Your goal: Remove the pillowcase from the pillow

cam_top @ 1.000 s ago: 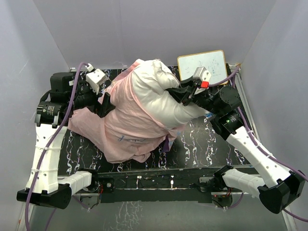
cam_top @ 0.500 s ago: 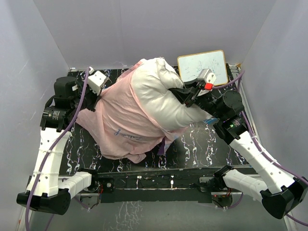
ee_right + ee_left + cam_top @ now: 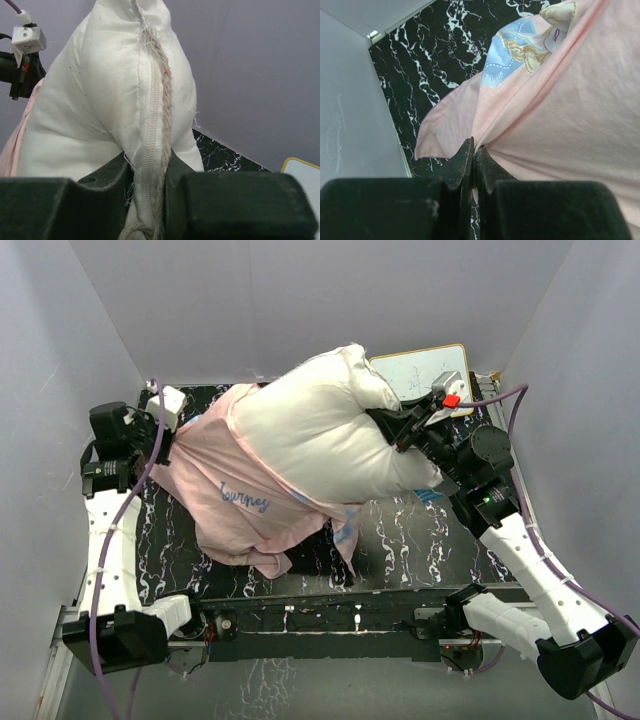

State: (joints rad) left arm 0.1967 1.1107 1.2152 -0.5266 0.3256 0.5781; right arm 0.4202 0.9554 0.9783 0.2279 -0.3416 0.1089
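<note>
The white pillow (image 3: 320,430) stands half out of the pale pink pillowcase (image 3: 240,505), which trails over the table's left half. My left gripper (image 3: 160,447) is shut on a fold of the pillowcase (image 3: 560,125) at its left edge; in the left wrist view the fingertips (image 3: 465,152) pinch the pink cloth, and a blue princess print (image 3: 517,52) shows beyond. My right gripper (image 3: 392,430) is shut on the pillow's right end. In the right wrist view its jaws (image 3: 150,165) clamp the zippered, corded seam of the pillow (image 3: 85,105), which rises plump above them.
A small framed whiteboard (image 3: 420,370) lies at the back right, partly under the pillow; its corner (image 3: 305,172) shows in the right wrist view. The black marbled table (image 3: 420,540) is walled by grey panels on three sides. The left wrist camera (image 3: 27,40) shows beyond the pillow.
The left gripper has shut on the pillowcase and pulled it left. The right arm has drawn the pillow to the right, and more white pillow is bared.
</note>
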